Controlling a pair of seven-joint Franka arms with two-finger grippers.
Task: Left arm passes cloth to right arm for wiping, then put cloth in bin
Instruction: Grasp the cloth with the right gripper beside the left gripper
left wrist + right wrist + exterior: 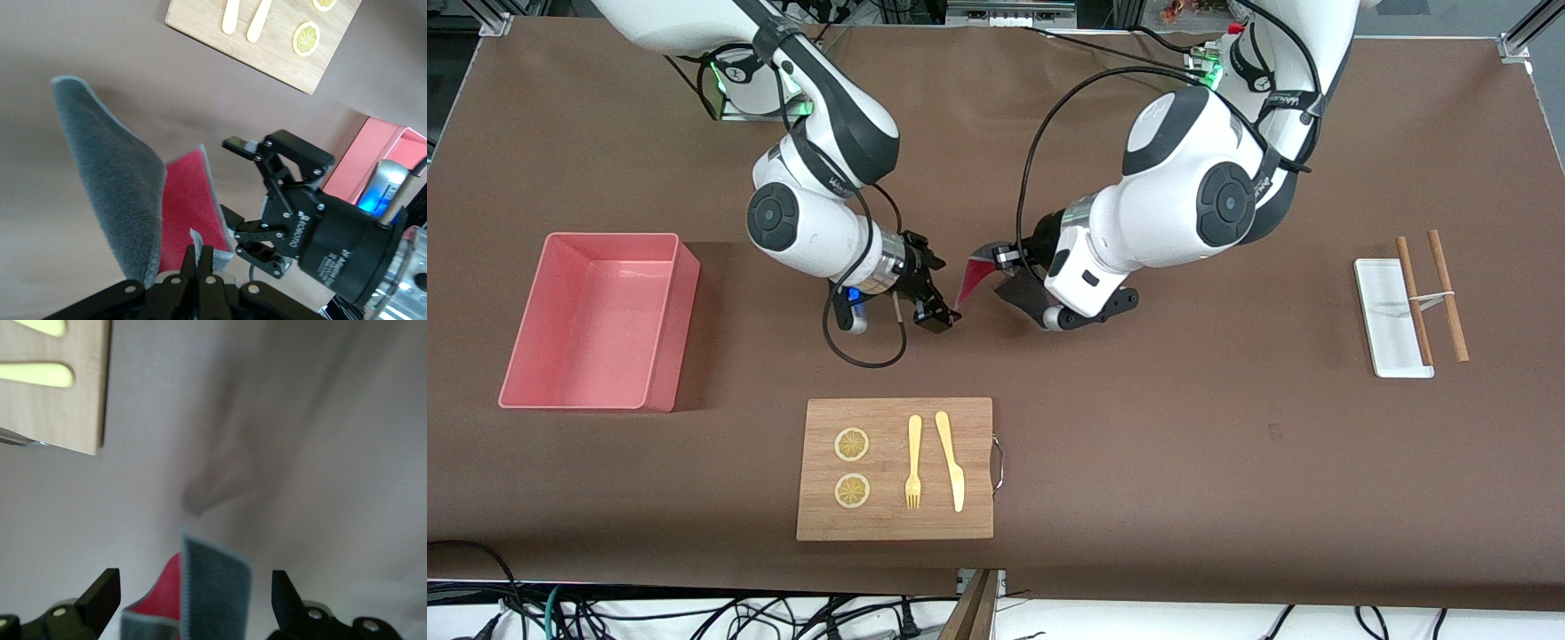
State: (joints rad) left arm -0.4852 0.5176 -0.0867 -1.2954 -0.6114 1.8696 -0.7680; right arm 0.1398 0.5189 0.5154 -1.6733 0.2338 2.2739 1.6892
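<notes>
Cloth point(980, 271), soft dark grey with a red-pink underside, is pinched by the left end effector point(1007, 260) over the brown counter point(1227, 444) at twelve o'clock of the wooden board point(895, 468). The right end effector point(940, 313) is spread wide around its free corner. If released before those fingers close, it could be dropped.

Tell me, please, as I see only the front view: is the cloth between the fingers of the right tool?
Observer: Yes. In the right wrist view the cloth stands up between the two fingers of the right tool. They are wide open and do not touch it.
Operator: Is the left tool shut on the cloth?
Observer: Yes. In the left wrist view the left tool is shut on one edge of the cloth, which is folded with the grey side outward and the red side inward.
</notes>
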